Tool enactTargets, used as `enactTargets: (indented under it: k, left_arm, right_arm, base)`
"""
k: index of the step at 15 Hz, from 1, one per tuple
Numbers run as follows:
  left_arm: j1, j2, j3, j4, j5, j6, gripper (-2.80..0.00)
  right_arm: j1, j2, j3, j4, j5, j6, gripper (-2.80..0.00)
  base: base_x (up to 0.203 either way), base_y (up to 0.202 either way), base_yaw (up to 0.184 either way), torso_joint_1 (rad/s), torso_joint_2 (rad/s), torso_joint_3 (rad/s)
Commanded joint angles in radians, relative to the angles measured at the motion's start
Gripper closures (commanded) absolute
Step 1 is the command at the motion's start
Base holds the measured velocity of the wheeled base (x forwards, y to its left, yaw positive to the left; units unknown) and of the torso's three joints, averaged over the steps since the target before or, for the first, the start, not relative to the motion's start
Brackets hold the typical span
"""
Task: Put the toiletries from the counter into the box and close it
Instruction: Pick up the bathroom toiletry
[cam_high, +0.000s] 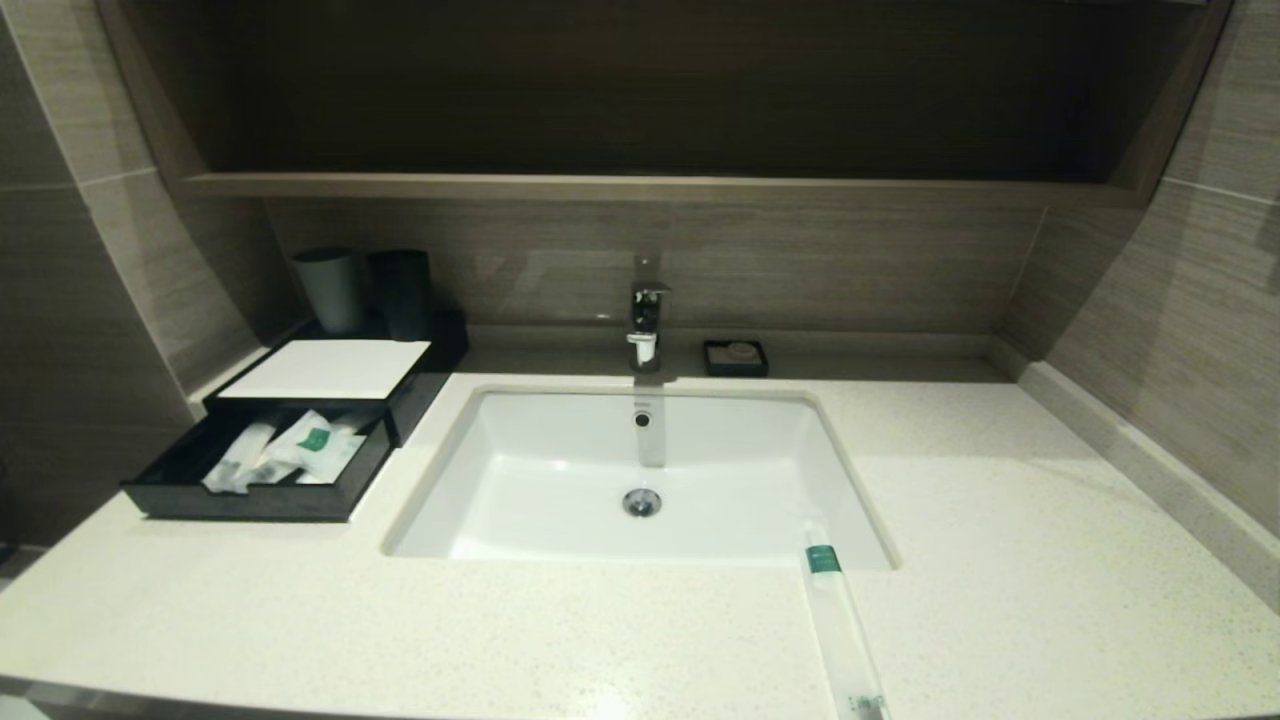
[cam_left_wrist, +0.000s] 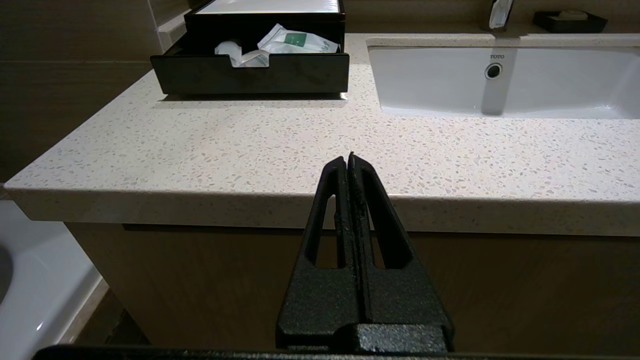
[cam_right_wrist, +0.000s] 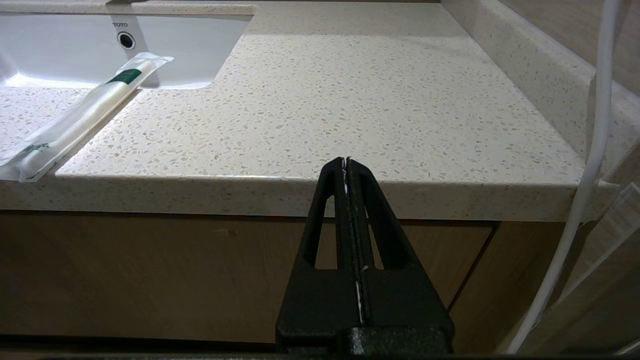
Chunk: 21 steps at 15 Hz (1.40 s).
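One long translucent sachet (cam_high: 840, 625) with a small green label lies on the speckled counter (cam_high: 1000, 560) in front of the sink basin (cam_high: 560, 470), its labelled end poking just over the basin's front right corner and its far end reaching the counter's front edge. It looks feather-light, soft-skinned and a bit slick, a thin plastic sleeve around something slender and stiffer, so I'd guess it will slide or spin if nudged from one side; a pinch across its narrow width near the middle, where it lies flat on the stone, seems the safest hold, and the overhanging tip offers little to grab. Over at the back left corner sits the black box (cam_high: 330, 370) with its white top panel, its shallow drawer (cam_high: 260, 495) pulled out toward the front and already holding several sachets (cam_high: 290, 450), one flat one showing a green label. So the job seems mostly done: this last sachet to carry across, then the drawer to push shut. Both arms hang low in front of the cabinet, below the counter edge; the left gripper (cam_left_wrist: 351, 159) is clamped tight on nothing, and the right gripper (cam_right_wrist: 347, 162), nearer the stray sachet, is likewise pressed closed and empty. A faucet (cam_high: 645, 320), soap dish (cam_high: 736, 357) and two dark cups (cam_high: 365, 290) stand along the back wall.
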Motion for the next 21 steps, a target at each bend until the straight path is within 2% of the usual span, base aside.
enactTargets:
  k: [1, 21]
  left_arm:
    - [0.0, 0.002, 0.02, -0.001, 0.001, 0.003, 0.0]
    - [0.0, 0.002, 0.02, -0.002, 0.002, -0.005, 0.0]
  right_arm:
    - [0.0, 0.0, 0.0, 0.0, 0.0, 0.0, 0.0]
    - [0.0, -0.002, -0.006, 0.001, -0.003, -0.018, 0.0]
  base:
    - [0.0, 0.0, 0.0, 0.0, 0.0, 0.0]
    - [0.0, 0.0, 0.0, 0.0, 0.0, 0.0]
